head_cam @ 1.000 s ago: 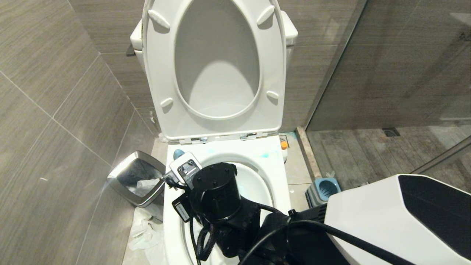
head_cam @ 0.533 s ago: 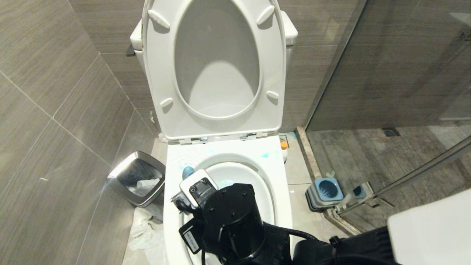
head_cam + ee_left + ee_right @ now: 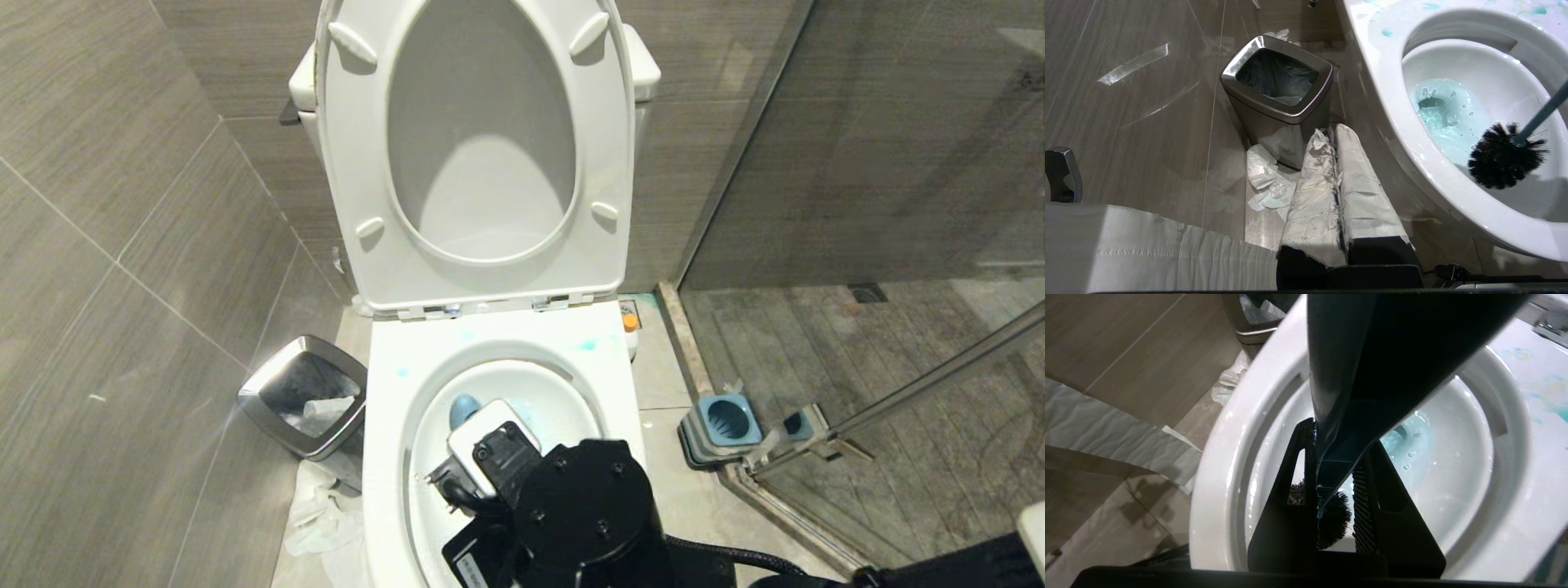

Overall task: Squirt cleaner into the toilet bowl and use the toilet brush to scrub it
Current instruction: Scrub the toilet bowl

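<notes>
— Which part is it on, the squirting or the scrubbing?

— Scrubbing, I'd say. There's turquoise water pooled low in the toilet bowl and blue-green smears on the flat ceramic at the back edge, so the cleaner looks to have gone in. The right gripper is over the bowl with its fingers clamped on the handle of the toilet brush.

— And the brush head?

— Down inside, black bristles by the inner wall towards the front rim, above the coloured water. I can't tell whether they actually touch the porcelain.

— Where did the bottle end up?

— The cleaner stands on the floor just beside the bowl's back right corner; only its orange cap and a bit of white show. The brush's holder sits on the floor further right, empty, near the glass shower door.

— The other arm?

— The left gripper hangs low by the bowl's left side, its paper-wrapped fingers pressed together on nothing. It's close to the steel-rimmed bin, with crumpled paper on the floor at the bin's foot.

— So what next?

— My guess: press the bristles to the wall and sweep them round under the rim and through the water. It needs the grip kept firm so the slim handle doesn't twist, and strokes kept inside so nothing splashes over the edge.
</notes>
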